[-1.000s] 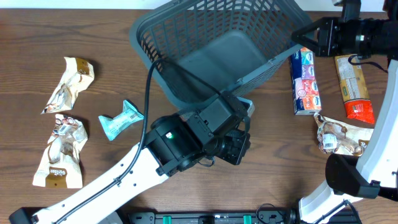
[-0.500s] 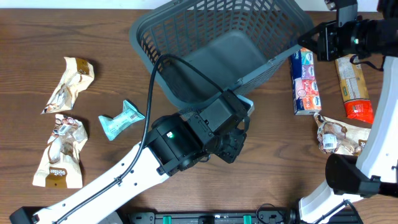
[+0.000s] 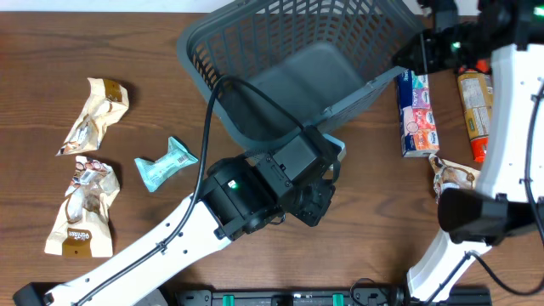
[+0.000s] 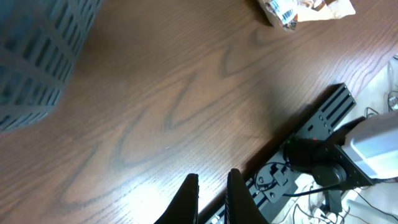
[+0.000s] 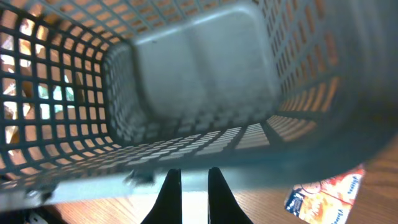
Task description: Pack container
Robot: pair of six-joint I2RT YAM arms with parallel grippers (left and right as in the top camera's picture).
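Standing upright at the far middle of the tabletop [image 3: 51, 34], the container [image 3: 255, 34] turns its mouth upward, and the right pincer [image 5: 191, 174] is clenched just outside it. The left pincer [image 4: 211, 180], clenched on nothing, hovers beside the container's near side.

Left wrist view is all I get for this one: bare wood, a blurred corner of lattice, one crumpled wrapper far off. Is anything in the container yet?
Observer: No. The container shows an empty inside in both the overhead and right wrist views.
Operator: So where are the snacks?
Observer: Outside it. For one, a teal packet lies on the table to the container's left.
Operator: And the right end effector?
Observer: The right end effector is shut and sits right at the container's rim, with nothing seen in its grip.
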